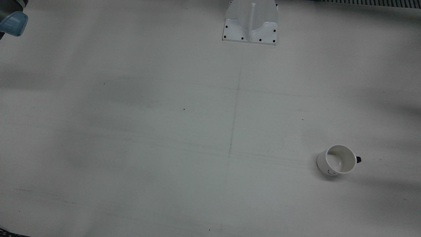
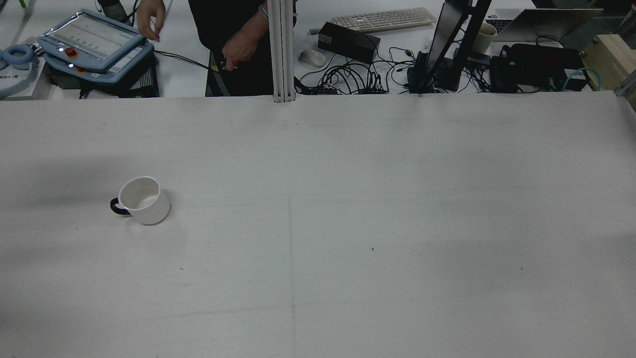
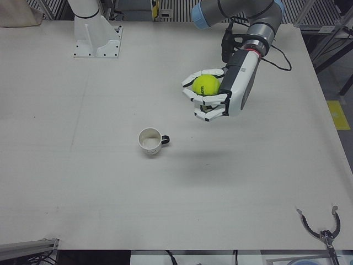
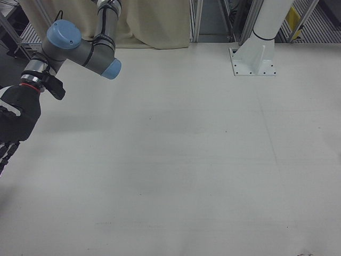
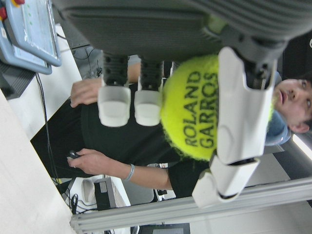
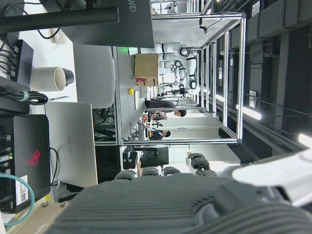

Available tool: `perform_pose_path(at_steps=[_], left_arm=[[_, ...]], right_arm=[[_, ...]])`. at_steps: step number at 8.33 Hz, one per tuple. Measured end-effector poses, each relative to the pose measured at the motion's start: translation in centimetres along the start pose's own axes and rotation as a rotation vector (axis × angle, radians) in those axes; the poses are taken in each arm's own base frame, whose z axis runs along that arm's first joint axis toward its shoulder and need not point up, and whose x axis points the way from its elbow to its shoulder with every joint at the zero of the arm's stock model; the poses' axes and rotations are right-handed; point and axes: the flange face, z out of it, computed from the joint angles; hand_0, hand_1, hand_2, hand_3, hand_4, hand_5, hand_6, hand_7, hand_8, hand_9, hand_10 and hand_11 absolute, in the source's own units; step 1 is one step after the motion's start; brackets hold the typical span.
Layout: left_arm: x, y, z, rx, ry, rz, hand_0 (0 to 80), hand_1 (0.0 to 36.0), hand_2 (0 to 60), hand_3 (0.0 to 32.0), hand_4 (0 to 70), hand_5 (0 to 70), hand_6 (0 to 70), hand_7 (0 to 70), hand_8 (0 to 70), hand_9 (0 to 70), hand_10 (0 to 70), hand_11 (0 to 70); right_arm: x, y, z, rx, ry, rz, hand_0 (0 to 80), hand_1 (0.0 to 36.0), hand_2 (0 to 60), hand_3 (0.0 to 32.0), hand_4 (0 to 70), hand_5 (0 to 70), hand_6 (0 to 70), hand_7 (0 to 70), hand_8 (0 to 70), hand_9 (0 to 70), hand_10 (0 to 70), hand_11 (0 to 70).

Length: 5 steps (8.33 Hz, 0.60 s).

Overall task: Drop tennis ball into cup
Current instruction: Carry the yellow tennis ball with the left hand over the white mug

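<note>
A white cup (image 3: 150, 141) with a dark handle stands upright on the table; it also shows in the front view (image 1: 337, 160) and the rear view (image 2: 143, 200). It looks empty. My left hand (image 3: 216, 95) is shut on a yellow tennis ball (image 3: 206, 85), held in the air above the table, to the right of and beyond the cup in the left-front view. The left hand view shows the ball (image 5: 195, 107) marked ROLAND GARROS between white fingers (image 5: 235, 117). My right hand (image 4: 13, 128) hangs at the left edge of the right-front view, fingers pointing level and cut off by the frame edge.
A white arm pedestal (image 1: 250, 23) is bolted at the table's far side. Across the table edge a person (image 2: 233, 44) stands by a teach pendant (image 2: 94, 42), cables, a keyboard and a monitor. A tool (image 3: 322, 229) lies near the table's front right corner.
</note>
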Motion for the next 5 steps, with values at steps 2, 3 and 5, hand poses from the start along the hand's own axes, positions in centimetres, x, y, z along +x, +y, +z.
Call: perform_pose_path(at_steps=[2, 3, 5], left_arm=[[-4.5, 2.8, 2.7, -0.05, -0.091, -0.022, 72.6, 36.0, 60.0, 0.0, 64.4, 25.6, 39.2, 70.0, 69.7, 70.0, 70.0, 70.0], [-8.0, 4.6, 4.7, -0.077, -0.154, -0.04, 75.3, 36.0, 60.0, 0.0, 63.0, 25.6, 38.9, 70.0, 69.0, 70.0, 70.0, 70.0], [-12.1, 4.5, 6.6, -0.073, -0.211, -0.057, 78.8, 36.0, 60.0, 0.0, 59.9, 25.5, 37.9, 70.0, 67.7, 70.0, 70.0, 70.0]], right_arm=[[0.0, 0.0, 0.0, 0.0, 0.0, 0.001, 0.0, 0.0, 0.0, 0.0, 0.0, 0.0, 0.0, 0.0, 0.0, 0.0, 0.0, 0.0], [0.0, 0.0, 0.0, 0.0, 0.0, 0.001, 0.0, 0.0, 0.0, 0.0, 0.0, 0.0, 0.0, 0.0, 0.0, 0.0, 0.0, 0.0], [0.0, 0.0, 0.0, 0.0, 0.0, 0.001, 0.0, 0.0, 0.0, 0.0, 0.0, 0.0, 0.0, 0.0, 0.0, 0.0, 0.0, 0.0]])
